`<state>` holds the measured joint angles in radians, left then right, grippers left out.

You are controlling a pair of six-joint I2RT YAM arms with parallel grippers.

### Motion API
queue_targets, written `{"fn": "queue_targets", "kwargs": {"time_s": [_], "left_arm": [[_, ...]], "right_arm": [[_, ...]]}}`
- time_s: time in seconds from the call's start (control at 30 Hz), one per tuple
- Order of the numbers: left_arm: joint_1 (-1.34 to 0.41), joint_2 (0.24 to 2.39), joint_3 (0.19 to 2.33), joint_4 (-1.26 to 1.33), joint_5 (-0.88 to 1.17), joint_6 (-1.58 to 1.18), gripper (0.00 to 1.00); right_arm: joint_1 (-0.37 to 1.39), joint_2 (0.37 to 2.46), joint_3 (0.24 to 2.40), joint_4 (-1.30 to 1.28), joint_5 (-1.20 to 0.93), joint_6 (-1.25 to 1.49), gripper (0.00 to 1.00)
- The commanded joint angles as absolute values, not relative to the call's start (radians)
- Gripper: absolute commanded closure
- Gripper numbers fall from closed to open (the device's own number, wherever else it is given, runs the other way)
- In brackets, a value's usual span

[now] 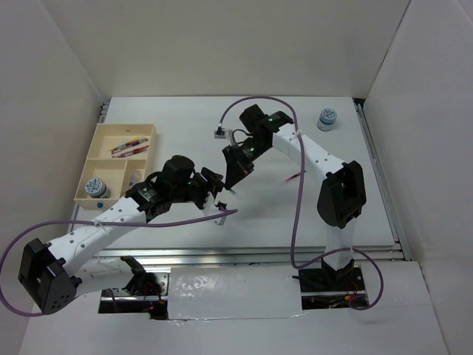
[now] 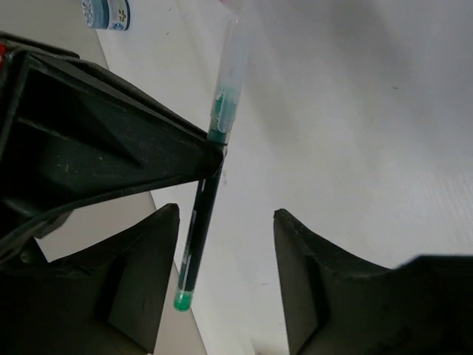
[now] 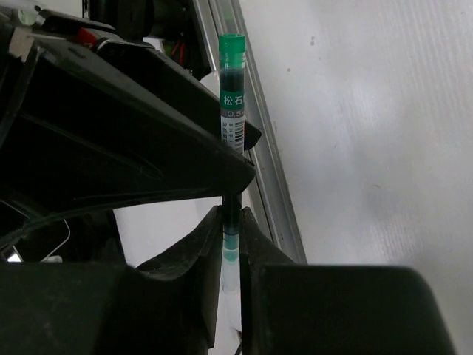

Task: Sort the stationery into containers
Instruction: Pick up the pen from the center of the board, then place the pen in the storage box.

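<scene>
My right gripper (image 1: 235,183) is shut on a dark pen with a green end and a clear cap (image 3: 233,111), holding it above the table's middle. It is pinched between the right fingers (image 3: 255,251). My left gripper (image 1: 216,194) meets it from the left. In the left wrist view the same pen (image 2: 203,214) hangs between my open left fingers (image 2: 148,274), close to the left one, not gripped. The light-wood tray (image 1: 151,133) at far left holds pens (image 1: 129,148) and a blue-and-white roll (image 1: 94,187). Another roll (image 1: 327,118) stands far right. A red pen (image 1: 294,177) lies under the right arm.
White walls close in the table on three sides. A purple cable (image 1: 295,222) loops beside the right arm and another trails from the left arm. A metal rail (image 1: 259,253) runs along the table's near edge. The far roll also shows in the left wrist view (image 2: 107,13).
</scene>
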<state>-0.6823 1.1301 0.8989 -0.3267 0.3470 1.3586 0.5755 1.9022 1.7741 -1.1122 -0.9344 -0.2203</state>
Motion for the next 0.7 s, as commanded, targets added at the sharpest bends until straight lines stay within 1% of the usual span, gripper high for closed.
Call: {"fn": "queue_targets", "kwargs": {"time_s": [0.0, 0.07, 0.1, 0.13, 0.17, 0.2, 0.23, 0.27, 0.33, 0.37, 0.4, 0.47, 0.5, 0.53, 0.57, 0.6, 0.63, 0.67], "left_arm": [[-0.707, 1.137, 0.923, -0.287, 0.305, 1.374, 0.36], [-0.713, 1.137, 0.917, -0.282, 0.282, 1.364, 0.42], [-0.715, 1.137, 0.917, -0.285, 0.279, 1.361, 0.53], [-0.715, 1.135, 0.914, -0.287, 0.276, 1.35, 0.59], [-0.715, 1.129, 0.913, -0.291, 0.27, 1.348, 0.69], [-0.715, 1.124, 0.907, -0.293, 0.268, 1.348, 0.74], [-0.712, 1.118, 0.902, -0.29, 0.264, 1.345, 0.8], [-0.71, 1.105, 0.896, -0.29, 0.256, 1.345, 0.89], [-0.69, 1.082, 0.879, -0.305, 0.258, 1.35, 0.97], [-0.678, 1.068, 0.871, -0.311, 0.276, 1.344, 1.0], [-0.645, 1.059, 0.87, -0.339, 0.291, 1.344, 1.0], [-0.594, 1.026, 0.871, -0.371, 0.333, 1.338, 1.0], [-0.533, 1.013, 0.868, -0.388, 0.342, 1.335, 1.0], [-0.493, 1.006, 0.871, -0.402, 0.351, 1.339, 1.0], [-0.401, 1.005, 0.874, -0.42, 0.383, 1.339, 1.0], [-0.349, 1.009, 0.877, -0.425, 0.406, 1.339, 1.0], [-0.287, 1.017, 0.896, -0.431, 0.432, 1.345, 1.0], [-0.228, 1.031, 0.911, -0.442, 0.461, 1.368, 1.0]], "right_arm": [[0.587, 1.928, 1.824, -1.187, -0.982, -0.252, 1.0], [0.597, 1.927, 1.825, -1.189, -0.982, -0.255, 1.0], [0.6, 1.927, 1.825, -1.189, -0.98, -0.255, 1.0], [0.603, 1.927, 1.825, -1.186, -0.977, -0.253, 1.0], [0.603, 1.927, 1.825, -1.186, -0.977, -0.25, 1.0], [0.604, 1.928, 1.827, -1.186, -0.976, -0.247, 0.97], [0.604, 1.927, 1.828, -1.186, -0.96, -0.242, 0.91], [0.603, 1.931, 1.839, -1.19, -0.954, -0.244, 0.75], [0.588, 1.936, 1.861, -1.215, -0.956, -0.261, 0.54], [0.574, 1.934, 1.887, -1.227, -0.948, -0.264, 0.36], [0.56, 1.933, 1.899, -1.23, -0.936, -0.267, 0.33], [0.477, 1.925, 1.923, -1.226, -0.913, -0.244, 0.32], [0.442, 1.922, 1.928, -1.221, -0.908, -0.229, 0.33], [0.363, 1.914, 1.908, -1.186, -0.884, -0.2, 0.38], [0.321, 1.905, 1.884, -1.157, -0.868, -0.14, 0.41], [0.283, 1.878, 1.858, -1.102, -0.847, -0.109, 0.44], [0.215, 1.858, 1.779, -1.063, -0.775, -0.071, 0.45], [0.192, 1.832, 1.731, -1.022, -0.735, -0.011, 0.45]]}}
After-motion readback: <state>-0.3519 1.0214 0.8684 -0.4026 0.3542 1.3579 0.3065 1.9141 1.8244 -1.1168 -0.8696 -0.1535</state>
